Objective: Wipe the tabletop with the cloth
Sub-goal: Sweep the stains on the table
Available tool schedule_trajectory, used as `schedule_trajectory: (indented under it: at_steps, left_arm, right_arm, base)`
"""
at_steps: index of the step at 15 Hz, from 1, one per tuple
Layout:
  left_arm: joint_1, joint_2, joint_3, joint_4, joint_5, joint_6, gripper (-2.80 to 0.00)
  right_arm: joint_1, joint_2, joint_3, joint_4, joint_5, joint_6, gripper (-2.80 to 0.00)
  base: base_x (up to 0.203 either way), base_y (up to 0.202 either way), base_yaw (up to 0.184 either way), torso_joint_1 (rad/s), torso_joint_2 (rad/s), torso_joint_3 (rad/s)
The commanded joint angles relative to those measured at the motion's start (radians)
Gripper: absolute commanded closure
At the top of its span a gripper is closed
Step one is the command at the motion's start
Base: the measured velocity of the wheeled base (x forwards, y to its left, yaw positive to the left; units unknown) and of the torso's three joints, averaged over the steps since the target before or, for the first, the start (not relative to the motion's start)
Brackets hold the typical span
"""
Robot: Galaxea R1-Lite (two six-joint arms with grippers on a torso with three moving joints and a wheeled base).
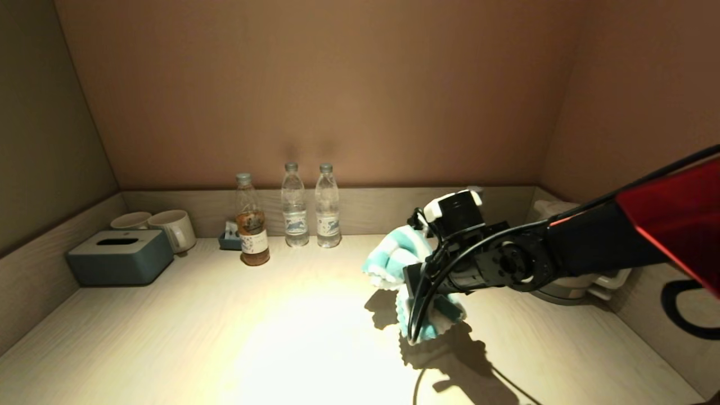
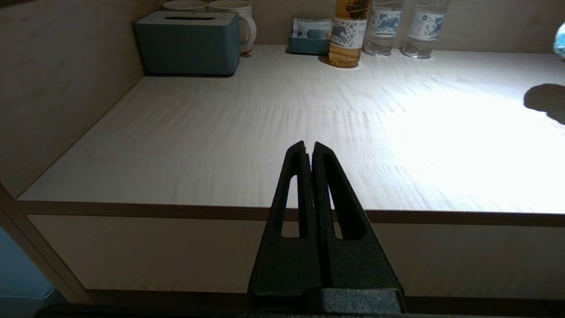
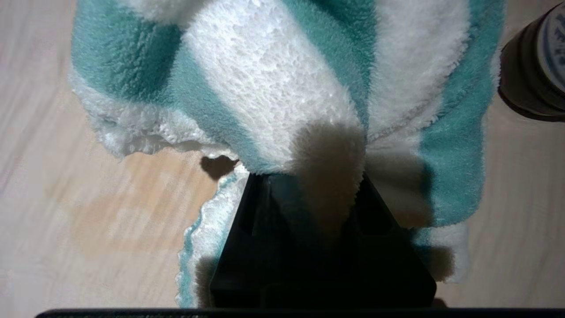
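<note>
The teal and white striped cloth (image 1: 394,256) hangs bunched from my right gripper (image 1: 415,277) over the right middle of the pale wood-grain tabletop (image 1: 225,337). Its shadow falls on the surface just below it. In the right wrist view the cloth (image 3: 273,88) fills the upper part, and my right gripper (image 3: 309,176) is shut on it with its tips buried in the pile. My left gripper (image 2: 309,146) is shut and empty, parked just off the front edge of the tabletop (image 2: 265,110); it does not show in the head view.
A grey-blue tissue box (image 1: 121,256) and two mugs (image 1: 174,228) stand at the back left. A tea bottle (image 1: 251,225), two water bottles (image 1: 295,208) and a small sachet tray (image 1: 229,241) line the back rim. A kettle (image 1: 562,284) sits behind my right arm.
</note>
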Motion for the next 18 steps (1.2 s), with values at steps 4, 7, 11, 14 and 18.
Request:
schedule_trajectory:
  at_steps: [4,7,11,14,18]
  left_arm:
    - [0.000,0.002,0.000,0.000,0.000,-0.001,0.00]
    - [0.000,0.002,0.000,0.000,0.000,-0.001,0.00]
    - [0.000,0.002,0.000,0.000,0.000,-0.001,0.00]
    - [0.000,0.002,0.000,0.000,0.000,-0.001,0.00]
    - [0.000,0.002,0.000,0.000,0.000,-0.001,0.00]
  right_arm:
    - [0.086,0.111,-0.038,0.002,0.000,0.031,0.00]
    - [0.110,0.146,-0.040,-0.001,0.000,0.031,0.00]
    - [0.116,0.183,-0.040,-0.026,0.000,0.037,0.00]
    - [0.117,0.228,-0.046,-0.044,0.001,0.046,0.00]
    - [0.136,0.255,-0.047,-0.046,0.001,0.059,0.00]
  base:
    - [0.000,0.000,0.000,0.000,0.00,0.000]
    - [0.000,0.000,0.000,0.000,0.00,0.000]
    - [0.000,0.000,0.000,0.000,0.00,0.000]
    - [0.000,0.000,0.000,0.000,0.00,0.000]
    - [0.000,0.000,0.000,0.000,0.00,0.000]
